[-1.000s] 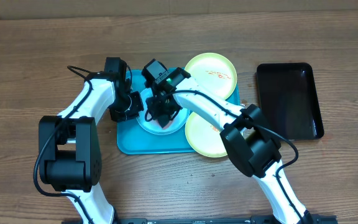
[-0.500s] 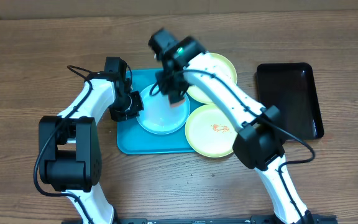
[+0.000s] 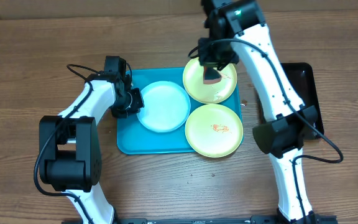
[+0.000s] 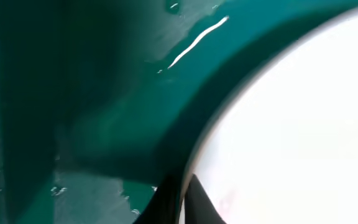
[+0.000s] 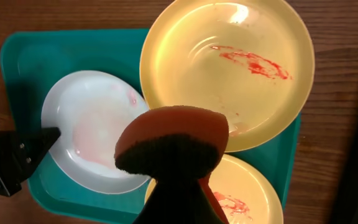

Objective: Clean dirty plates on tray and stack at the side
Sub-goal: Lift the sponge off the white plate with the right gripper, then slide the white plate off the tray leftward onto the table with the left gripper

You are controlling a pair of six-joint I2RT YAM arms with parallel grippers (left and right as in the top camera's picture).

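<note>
Overhead, the left gripper (image 3: 131,103) is pinching the left rim of the blue plate (image 3: 163,107) on the tray (image 3: 129,142), its fingers (image 4: 199,202) showing clamped only at the left wrist, while the right gripper (image 3: 212,74) is hovering over the far yellow plate (image 3: 227,88), squeezing a sponge (image 5: 173,140) whose orange top and the plate's red smear (image 5: 253,62) are showing clearly only at the right wrist.

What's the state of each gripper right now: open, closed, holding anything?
Left gripper: closed, fingers pinching the rim of the light blue plate.
Right gripper: closed, holding the sponge.
</note>
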